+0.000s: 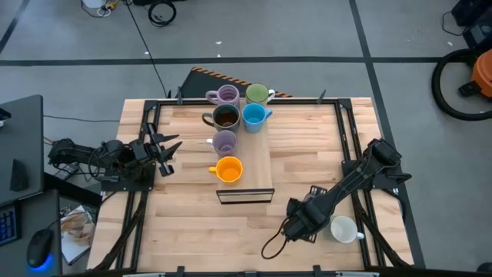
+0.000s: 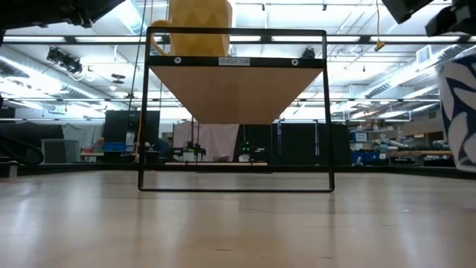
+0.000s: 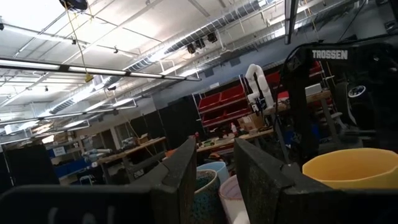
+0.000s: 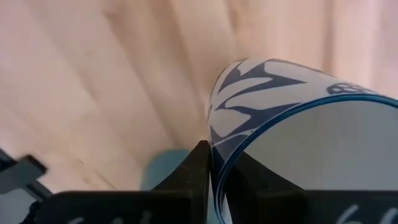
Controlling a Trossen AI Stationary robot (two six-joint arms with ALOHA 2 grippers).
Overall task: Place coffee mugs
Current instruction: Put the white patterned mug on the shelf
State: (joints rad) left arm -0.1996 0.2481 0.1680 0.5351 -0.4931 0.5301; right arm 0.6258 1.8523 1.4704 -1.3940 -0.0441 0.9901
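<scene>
Six mugs stand on the raised wooden shelf (image 1: 257,158): lilac (image 1: 224,95), green (image 1: 258,94), dark brown (image 1: 225,118), blue (image 1: 254,115), a second lilac (image 1: 224,141) and orange (image 1: 228,169). A white mug with a dark blue pattern (image 1: 344,229) is near the table's near right corner, in my right gripper (image 1: 330,223), which is shut on it. The same mug shows at the low view's right edge (image 2: 457,112). My left gripper (image 1: 165,151) waits open at the table's left side, level with the shelf, its fingers pointing at the mugs. A second white mug is in view. My right gripper (image 4: 219,155) pinches the white mug's wall at the rim (image 4: 214,127), with one finger (image 4: 198,171) outside and the other (image 4: 252,180) inside the mouth. In the low view the mug's bottom (image 2: 455,162) looks clear of the table.
The shelf is a black wire frame (image 2: 234,112) with a wooden top, standing mid-table; the orange mug (image 2: 197,26) sits at its near end. Black rails (image 1: 350,146) run along both table sides. Bare wood lies to the left and right of the shelf.
</scene>
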